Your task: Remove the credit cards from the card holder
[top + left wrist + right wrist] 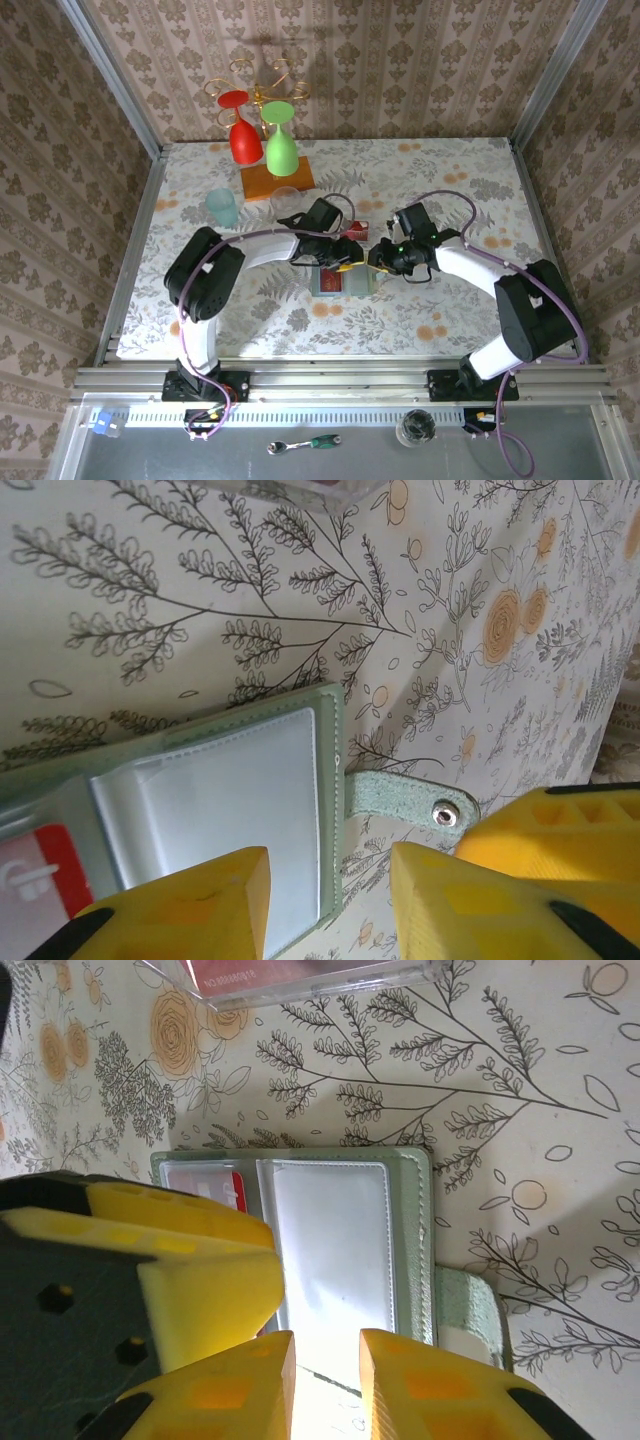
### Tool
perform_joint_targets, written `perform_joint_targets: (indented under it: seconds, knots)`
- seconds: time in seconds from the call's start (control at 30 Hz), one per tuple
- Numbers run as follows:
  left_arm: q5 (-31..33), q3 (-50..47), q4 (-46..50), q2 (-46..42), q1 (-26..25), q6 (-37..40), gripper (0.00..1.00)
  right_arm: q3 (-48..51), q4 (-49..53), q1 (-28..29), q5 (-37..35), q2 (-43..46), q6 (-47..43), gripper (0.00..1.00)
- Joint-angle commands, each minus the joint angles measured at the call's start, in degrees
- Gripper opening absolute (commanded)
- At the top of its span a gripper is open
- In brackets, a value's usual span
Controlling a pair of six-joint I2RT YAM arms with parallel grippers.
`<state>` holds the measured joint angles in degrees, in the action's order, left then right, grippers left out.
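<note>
In the left wrist view, the left gripper (330,905) sits at the bottom edge of the frame. Its two yellow fingers (190,910) are spread with a clear gap between them. One finger overlaps the pale pocket panel and the other stands over the bare tablecloth (200,600). The long edge of the card holder (235,815) runs up out of that gap, so the jaws straddle it without pinching it.

The holder lies open and flat in the lower left of that frame. Its sage-green snap tab (410,795) sticks out toward the right. A red credit card (35,880) shows through the pocket at the far lower left.

In the right wrist view, the right gripper (327,1375) also sits at the bottom edge, with a narrower gap between its fingers (230,1385). The bright end of the holder's pocket panel fills that gap. I cannot tell whether the fingers are pinching it or only standing over it.

Above them the card holder (330,1250) lies open in the middle of the frame. A red card (235,1188) is tucked into its upper left pocket, and the left gripper's yellow finger crosses in from the left over that side. A clear plastic piece (300,975) with something red inside lies along the top edge, apart from the holder.

In the top view, the left gripper (347,262) and right gripper (377,262) meet at the centre of the frame. They are over the upper edge of the card holder (335,284). The clear plastic piece (360,232) lies just above them.
</note>
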<state>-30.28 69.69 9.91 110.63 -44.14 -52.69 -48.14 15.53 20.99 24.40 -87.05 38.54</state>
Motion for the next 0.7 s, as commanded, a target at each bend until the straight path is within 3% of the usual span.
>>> perform_joint_targets:
  seconds: [0.0,0.67]
  knots:
    - [-1.09,1.94,1.80,0.64,-0.34,0.84,0.37,0.59,1.70,-0.51,-0.73,1.88,-1.37,0.24]
    - [2.68,-11.14,-7.81,-9.76,2.35,-1.73,0.36,-4.53,1.36,3.45,1.00,-3.98,1.21,0.23]
